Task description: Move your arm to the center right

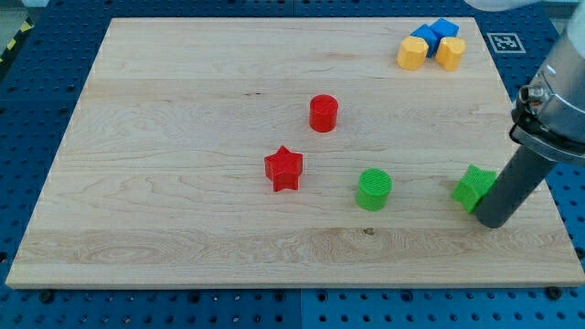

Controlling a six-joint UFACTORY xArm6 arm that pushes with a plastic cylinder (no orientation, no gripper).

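Observation:
My tip (492,221) rests on the wooden board (183,137) near its right edge, low in the view. It sits just right of and below a green block (473,187), touching or nearly touching it. A green cylinder (374,189) stands to the left of that block. A red star (284,169) lies left of the cylinder. A red cylinder (324,113) stands near the board's middle.
At the view's top right, two blue blocks (433,35) and two yellow blocks (412,53) (450,53) sit bunched together. The arm's grey body (559,91) hangs over the board's right edge. A blue perforated table surrounds the board.

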